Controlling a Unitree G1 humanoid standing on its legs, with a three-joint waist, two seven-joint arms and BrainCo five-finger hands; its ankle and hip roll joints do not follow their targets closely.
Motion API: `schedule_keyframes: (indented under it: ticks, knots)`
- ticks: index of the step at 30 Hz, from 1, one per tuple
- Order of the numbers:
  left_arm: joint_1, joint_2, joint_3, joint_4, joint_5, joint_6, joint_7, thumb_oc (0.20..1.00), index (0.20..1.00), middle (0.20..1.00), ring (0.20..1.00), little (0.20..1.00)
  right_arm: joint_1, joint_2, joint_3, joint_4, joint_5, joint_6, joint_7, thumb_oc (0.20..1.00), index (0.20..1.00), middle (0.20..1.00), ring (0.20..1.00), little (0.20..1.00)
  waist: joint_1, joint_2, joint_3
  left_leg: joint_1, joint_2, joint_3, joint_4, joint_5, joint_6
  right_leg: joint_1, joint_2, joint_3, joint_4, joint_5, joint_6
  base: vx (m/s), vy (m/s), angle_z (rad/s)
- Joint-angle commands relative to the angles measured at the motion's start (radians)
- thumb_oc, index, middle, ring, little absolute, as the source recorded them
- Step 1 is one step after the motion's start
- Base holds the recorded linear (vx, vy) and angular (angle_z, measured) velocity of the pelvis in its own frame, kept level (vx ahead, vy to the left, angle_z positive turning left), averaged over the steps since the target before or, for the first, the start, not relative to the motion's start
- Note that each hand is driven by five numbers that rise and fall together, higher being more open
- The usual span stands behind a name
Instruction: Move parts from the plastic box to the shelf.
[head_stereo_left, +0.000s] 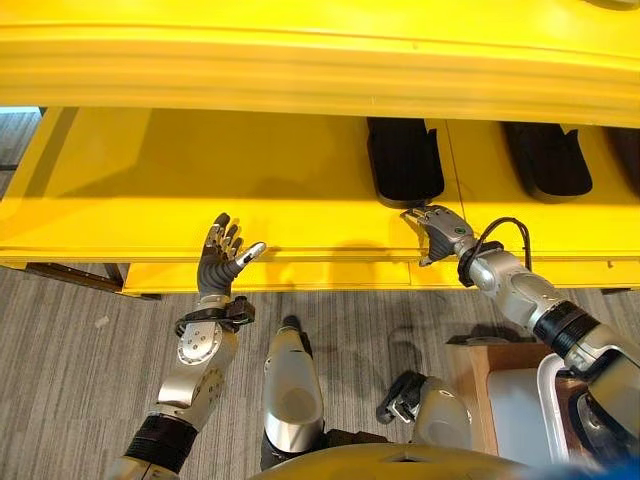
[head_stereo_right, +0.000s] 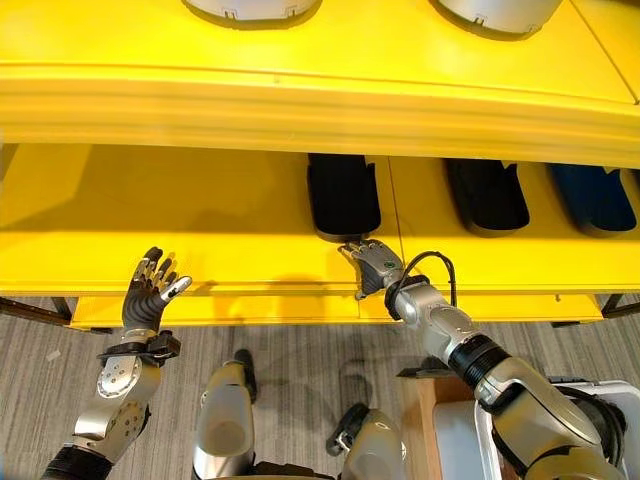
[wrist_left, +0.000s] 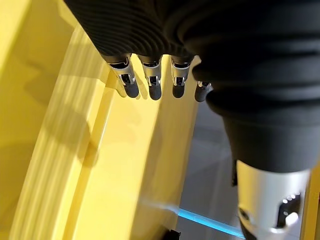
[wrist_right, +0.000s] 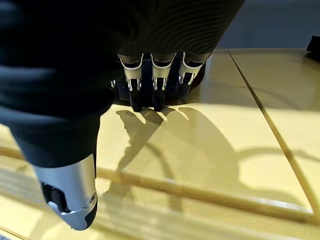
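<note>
A black part (head_stereo_left: 405, 160) lies on the lower level of the yellow shelf (head_stereo_left: 200, 170), its near end close to the front edge. My right hand (head_stereo_left: 440, 232) reaches in over that edge, open, with its fingers (wrist_right: 155, 85) straight and their tips at the near end of the black part (wrist_right: 197, 75). Nothing is held in it. My left hand (head_stereo_left: 217, 258) is raised in front of the shelf's front lip at the left, open and empty, its fingers (wrist_left: 152, 80) spread. The pale plastic box (head_stereo_left: 548, 400) stands at the lower right.
More black parts (head_stereo_left: 548, 158) lie to the right on the same level, with a blue one (head_stereo_right: 595, 197) beyond them. White parts (head_stereo_right: 250, 8) rest on the upper level. The box sits on a wooden stand (head_stereo_left: 475, 365). The shelf's left half is bare.
</note>
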Motion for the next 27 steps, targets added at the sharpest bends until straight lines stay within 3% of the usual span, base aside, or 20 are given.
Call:
schedule_keyframes:
  ticks: [1,27]
  knots:
    - [-0.021,-0.013,-0.01,-0.031,-0.009,-0.027,-0.026,1.0,1.0,1.0,1.0,1.0,-0.084,0.06,-0.009,0.071,0.018,0.018,-0.008,1.0,1.0,1.0,1.0,1.0,0.032,0.01,0.003,0.103,0.022,0.024,0.005,-0.044,0.003,-0.021,-0.055,-0.012,0.034,0.068,0.085,0.0,0.0,0.0]
    - [-0.007,-0.026,-0.028,-0.024,-0.018,-0.011,-0.047,1.0,1.0,1.0,1.0,1.0,-0.091,0.09,-0.011,0.123,0.067,0.041,0.03,1.0,1.0,1.0,1.0,1.0,0.03,0.034,-0.018,0.13,0.015,0.03,-0.011,-0.04,0.0,0.004,-0.069,-0.023,0.014,0.073,0.085,0.0,0.005,0.0]
